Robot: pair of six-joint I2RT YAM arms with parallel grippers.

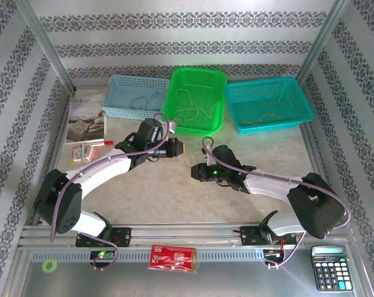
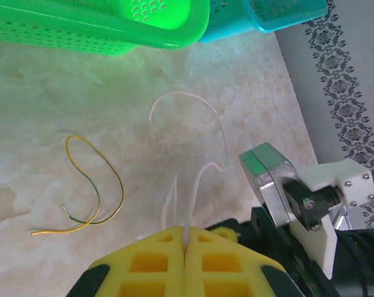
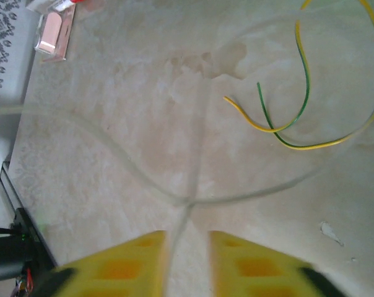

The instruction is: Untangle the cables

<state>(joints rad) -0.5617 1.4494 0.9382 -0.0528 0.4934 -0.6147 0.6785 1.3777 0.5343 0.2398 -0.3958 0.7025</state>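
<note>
The left gripper (image 2: pixel 186 238) is shut on the thin white cable (image 2: pixel 191 201) above the desk (image 2: pixel 63 93), and the right gripper (image 3: pixel 187 238) stands open around it, near a yellow-green cable (image 2: pixel 121 189) lying flat; light, springy and probably slippery, the white one seems best pinched near its crossing.

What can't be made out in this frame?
- Right wrist: white cable blurred; whether it touches the right pincer is unclear.
- Top external: green basket contents too small to identify.
- Left wrist: left pincer body cut off by the bottom edge.
</note>
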